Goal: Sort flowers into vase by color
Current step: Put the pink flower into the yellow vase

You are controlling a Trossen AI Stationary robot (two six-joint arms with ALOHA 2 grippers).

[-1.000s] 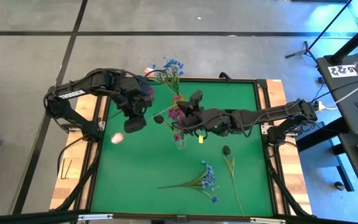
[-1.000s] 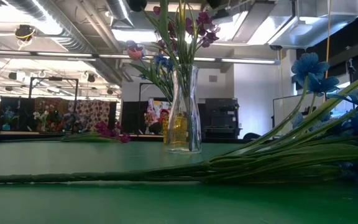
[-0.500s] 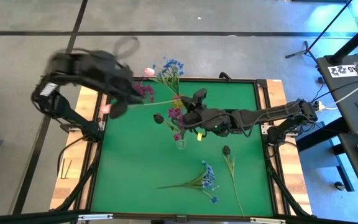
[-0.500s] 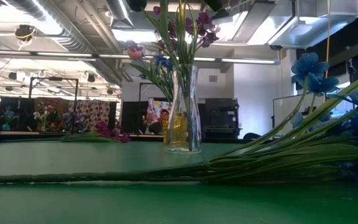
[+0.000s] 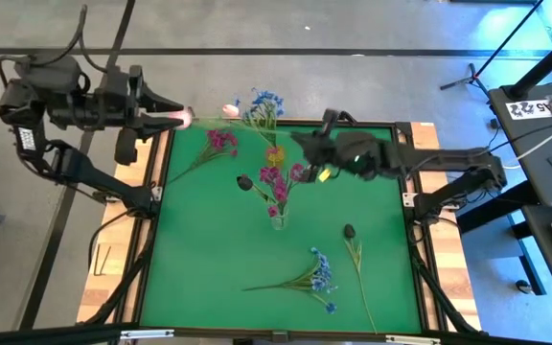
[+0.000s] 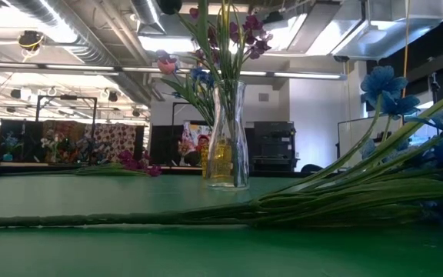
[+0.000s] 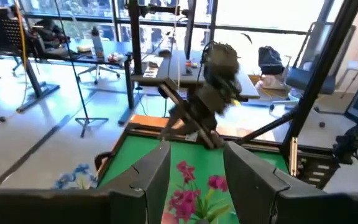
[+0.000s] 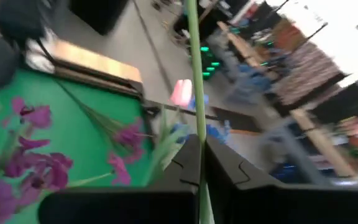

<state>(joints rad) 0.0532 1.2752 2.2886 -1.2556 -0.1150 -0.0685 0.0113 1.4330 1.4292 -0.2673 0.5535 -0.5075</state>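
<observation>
The stem (image 8: 194, 74) is a thin green stalk pinched between the closed fingers of the right gripper (image 8: 199, 158), over the far middle of the table (image 5: 209, 278). It runs out past the fingertips, and its bloom cannot be made out. The vase (image 5: 278, 221) stands nearer and a little left of the right gripper, upright and already holding magenta blooms, so the stem would probably have to be brought back toward the near side and stood on end above the neck. The right arm is far closer to the vase.

The left gripper (image 7: 194, 171) hangs off the table's far-left corner, fingers part open with a pink tulip bloom still between their tips. The magenta spray (image 5: 220, 142) lies flat just inside that corner, its stem pointing near-left.

A second ago the left arm reached in over the table's left middle. It has since swung out and opened, and the magenta spray was already on the cloth. The right arm, then stretched to the vase, has drawn back right and far.
</observation>
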